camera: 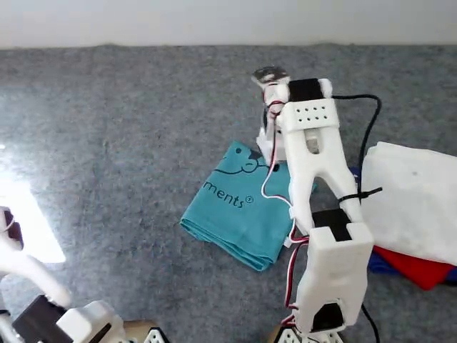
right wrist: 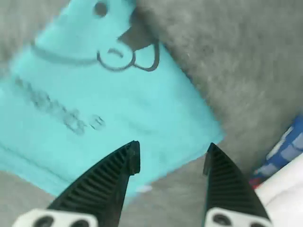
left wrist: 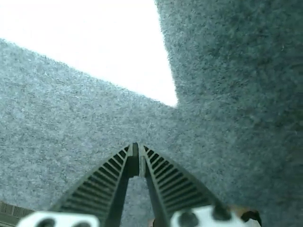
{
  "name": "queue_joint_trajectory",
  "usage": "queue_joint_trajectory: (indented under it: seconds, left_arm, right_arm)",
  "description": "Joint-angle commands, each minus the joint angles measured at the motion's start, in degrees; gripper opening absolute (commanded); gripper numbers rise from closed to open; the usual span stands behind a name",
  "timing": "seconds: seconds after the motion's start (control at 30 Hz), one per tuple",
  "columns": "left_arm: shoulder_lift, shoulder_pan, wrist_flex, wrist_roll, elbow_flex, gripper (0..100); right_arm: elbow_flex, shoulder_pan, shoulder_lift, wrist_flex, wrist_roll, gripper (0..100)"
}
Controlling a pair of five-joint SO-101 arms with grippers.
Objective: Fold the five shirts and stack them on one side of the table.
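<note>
Wide open stood the right claw [right wrist: 173, 153] in its own wrist view, black ribbed jaws parted with nothing between them. It hung over one edge of the folded teal cotton shirt [right wrist: 94, 94] with dark print. Most of the cloth lay beyond the jaw tips, so I judged it was lined up for a grab at that edge.

From the left wrist, the left claw [left wrist: 138, 150] was pinched shut on nothing, tips meeting above the grey felt table cover [left wrist: 236, 94] beside a bright white patch [left wrist: 94, 56]. It looked parked out of the way.

From above, the teal shirt [camera: 232, 207] lay mid-table, partly under the white right arm [camera: 321, 186]. A folded white shirt [camera: 414, 200] sat on top of a red shirt [camera: 414, 269] and a blue shirt [camera: 378, 263] at the table's right side, evidently the stacking side. The arm hid whether teal touched that pile.
</note>
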Motion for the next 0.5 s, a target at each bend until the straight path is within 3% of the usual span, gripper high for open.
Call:
queue_joint_trajectory:
  seconds: [0.0, 0.17, 0.33, 0.47]
  left_arm:
    - [-2.2, 0.4, 0.1, 0.1, -0.4, 1]
    - [-2.2, 0.3, 0.4, 0.2, -0.5, 1]
    - [-2.2, 0.3, 0.5, 2.2, -0.1, 1]
    - [-2.2, 0.3, 0.5, 2.5, -0.4, 1]
  right_arm:
    - [-1.2, -1.8, -6.0, 2.5, -15.3, 23.2]
    - [6.5, -5.6, -15.8, 2.5, -26.8, 32.9]
    - [23.6, -10.9, -28.4, 1.8, -38.4, 40.4]
    - [35.1, -13.5, -29.1, -6.0, -46.2, 43.3]
